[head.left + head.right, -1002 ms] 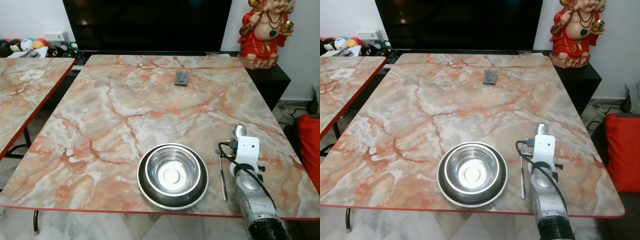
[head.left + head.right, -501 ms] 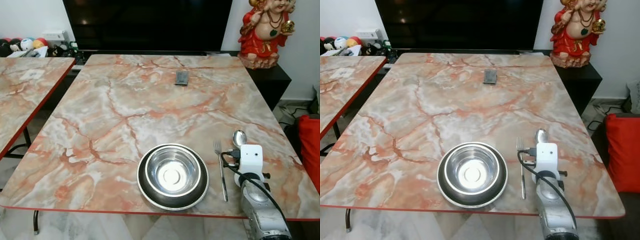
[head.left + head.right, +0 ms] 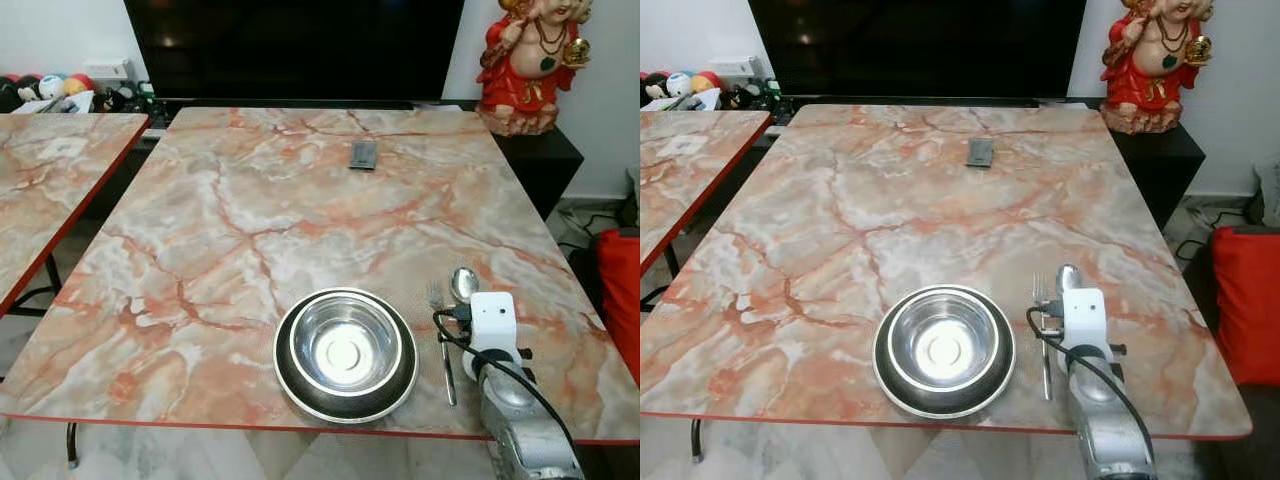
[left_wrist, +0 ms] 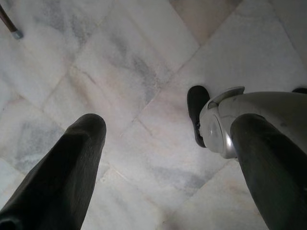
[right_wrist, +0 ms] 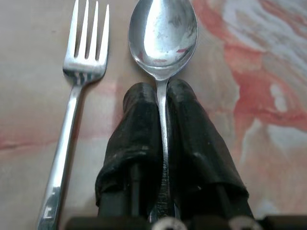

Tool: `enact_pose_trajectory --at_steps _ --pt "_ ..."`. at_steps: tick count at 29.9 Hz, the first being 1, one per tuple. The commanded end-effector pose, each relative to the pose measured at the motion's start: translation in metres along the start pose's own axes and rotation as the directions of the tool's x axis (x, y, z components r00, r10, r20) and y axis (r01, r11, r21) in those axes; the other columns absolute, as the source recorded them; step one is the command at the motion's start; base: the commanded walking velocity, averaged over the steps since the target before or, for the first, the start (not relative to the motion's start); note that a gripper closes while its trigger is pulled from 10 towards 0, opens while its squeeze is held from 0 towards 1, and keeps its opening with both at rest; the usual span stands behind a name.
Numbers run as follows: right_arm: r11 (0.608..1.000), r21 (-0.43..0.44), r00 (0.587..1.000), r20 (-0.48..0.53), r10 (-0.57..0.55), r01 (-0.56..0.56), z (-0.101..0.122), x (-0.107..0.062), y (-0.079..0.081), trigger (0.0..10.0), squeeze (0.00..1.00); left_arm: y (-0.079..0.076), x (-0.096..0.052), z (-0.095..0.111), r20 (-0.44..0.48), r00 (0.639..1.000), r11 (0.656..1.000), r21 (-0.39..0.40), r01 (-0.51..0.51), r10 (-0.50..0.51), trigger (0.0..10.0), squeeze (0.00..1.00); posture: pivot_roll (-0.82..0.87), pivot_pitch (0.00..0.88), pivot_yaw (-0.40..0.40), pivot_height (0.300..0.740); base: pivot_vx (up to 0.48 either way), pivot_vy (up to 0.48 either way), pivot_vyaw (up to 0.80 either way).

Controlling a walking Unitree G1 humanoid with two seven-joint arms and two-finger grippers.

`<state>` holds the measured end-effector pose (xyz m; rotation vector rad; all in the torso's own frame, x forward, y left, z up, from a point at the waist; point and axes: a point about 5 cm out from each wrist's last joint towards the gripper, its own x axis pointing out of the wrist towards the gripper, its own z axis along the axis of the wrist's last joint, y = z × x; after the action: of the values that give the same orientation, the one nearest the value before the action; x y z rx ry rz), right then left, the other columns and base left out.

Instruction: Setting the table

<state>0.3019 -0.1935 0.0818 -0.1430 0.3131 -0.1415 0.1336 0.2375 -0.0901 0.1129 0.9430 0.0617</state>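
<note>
Bowl [image 3: 346, 352] on plate [image 3: 290, 385], fork [image 3: 441, 335] beside; right pincer [image 5: 161, 103] grips spoon [image 5: 163, 36].

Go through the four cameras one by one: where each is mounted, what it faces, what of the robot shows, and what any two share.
Left eye: head, looking down at the table; right arm enters.
Right eye: same head, same scene: bowl, fork.
Left wrist: faces the floor; left pincer open, robot's foot.
Right wrist: right pincer shut on spoon.
Shared: fork and spoon, in eye and right wrist views.

Dark TV screen [image 3: 295, 45], red figurine [image 3: 527, 62], small dark remote [image 3: 364, 155], red cushion [image 3: 1246, 305]
</note>
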Motion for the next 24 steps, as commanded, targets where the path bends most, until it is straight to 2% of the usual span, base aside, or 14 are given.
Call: enact_pose_trajectory --at_steps 1,7,18,19,24 --pt "1.000 -0.002 1.000 -0.030 -0.009 0.009 -0.0054 -0.0023 -0.0014 10.0 0.00 -0.0015 -0.0014 -0.0069 -0.032 0.999 1.000 0.002 0.007 -0.007 10.0 0.00 0.00 0.104 0.016 0.740 0.000 0.000 0.00" --pt "1.000 0.009 0.999 -0.050 -0.018 0.019 -0.0056 -0.0028 -0.0008 10.0 0.00 -0.0059 0.0001 -0.0038 -0.025 1.000 1.000 0.005 0.016 -0.015 10.0 0.00 0.00 0.099 0.014 0.740 0.000 0.000 0.00" --pt "1.000 0.025 0.998 -0.067 -0.012 0.014 -0.0061 -0.0037 0.0008 10.0 0.00 -0.0042 -0.0020 -0.0088 -0.030 0.999 1.000 0.002 0.014 -0.014 10.0 0.00 0.00 0.104 0.009 0.740 0.000 0.000 0.00" --pt "0.999 0.030 0.997 -0.077 -0.014 0.016 -0.0067 -0.0039 0.0010 10.0 0.20 -0.0034 -0.0025 -0.0100 -0.033 0.999 1.000 0.000 0.012 -0.012 10.0 0.00 0.01 0.108 0.008 0.740 0.000 0.000 0.00" --pt "0.999 0.047 0.996 -0.086 -0.011 0.015 -0.0068 -0.0040 0.0023 10.0 0.20 -0.0023 -0.0027 -0.0104 -0.035 0.999 1.000 -0.003 0.010 -0.010 10.0 0.00 0.01 0.109 0.008 0.740 0.000 0.000 0.00"
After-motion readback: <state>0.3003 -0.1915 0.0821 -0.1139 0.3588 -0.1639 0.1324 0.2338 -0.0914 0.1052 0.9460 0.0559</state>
